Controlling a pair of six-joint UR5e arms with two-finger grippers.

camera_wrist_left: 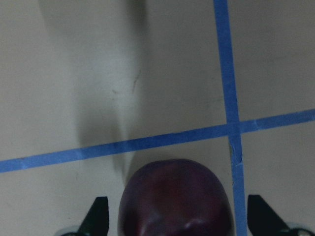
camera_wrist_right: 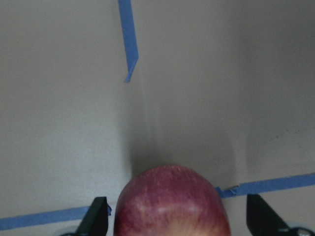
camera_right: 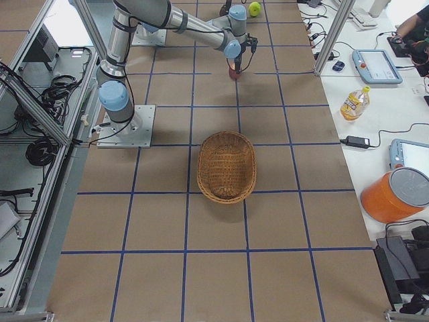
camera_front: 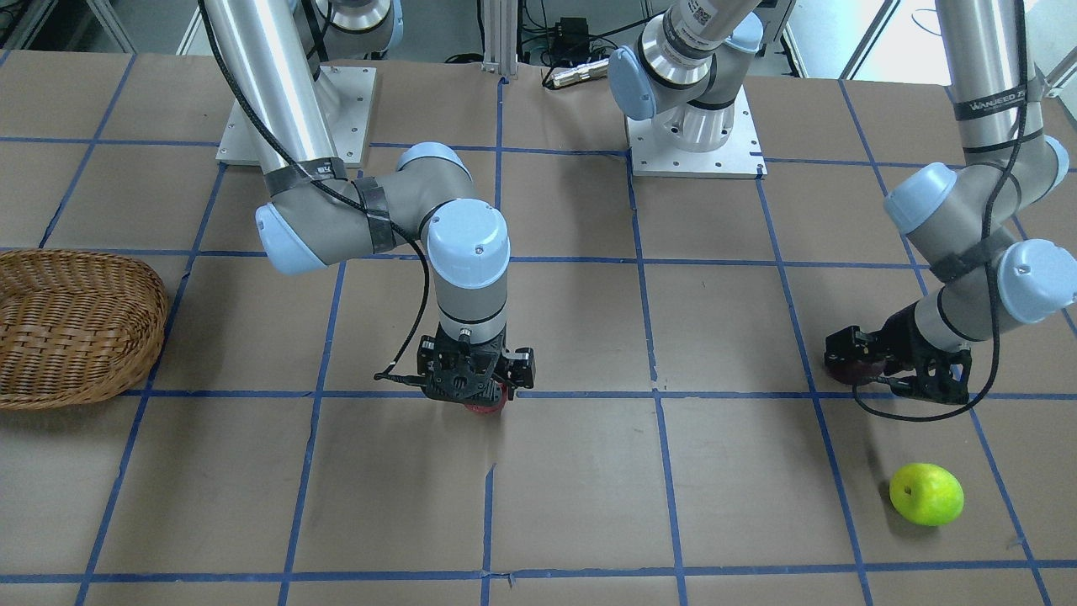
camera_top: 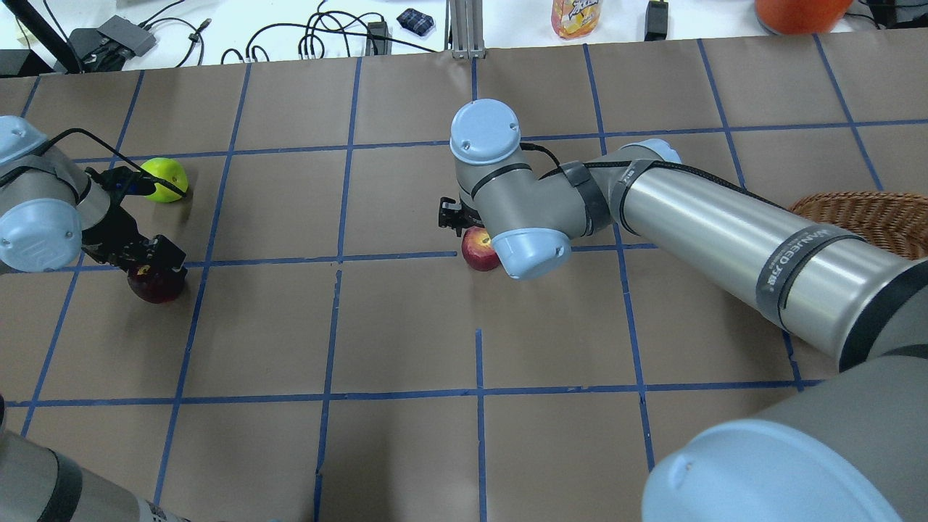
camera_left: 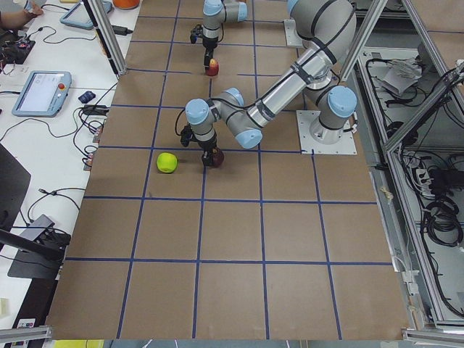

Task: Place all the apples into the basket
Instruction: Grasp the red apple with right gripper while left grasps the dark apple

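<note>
All 3 apples lie on the table (camera_front: 580,497), and none is in the basket (camera_right: 227,166). The red apple (camera_top: 478,248) rests near the middle of the table. The dark maroon apple (camera_top: 154,284) is far toward the robot's left end. The green apple (camera_front: 926,494) lies near it, alone, with nothing around it. The basket stands at the robot's right end, well apart from every apple.

The right gripper (camera_front: 481,396) points straight down over the red apple. In its wrist view the 2 fingers (camera_wrist_right: 96,216) stand spread, 1 on each side of the fruit, with a narrow gap on both sides. So it is placed for a grasp but does not yet pinch.

The left gripper (camera_top: 148,264) is the same around the maroon apple: fingers (camera_wrist_left: 98,214) spread and not touching the skin.

I judge both arms are at the closing step, each on the apple nearest to it. The round fruit can roll if 1 finger touches first, so the centred position makes sense. The green apple probably waits for the left arm, and its carry to the basket will be long.
</note>
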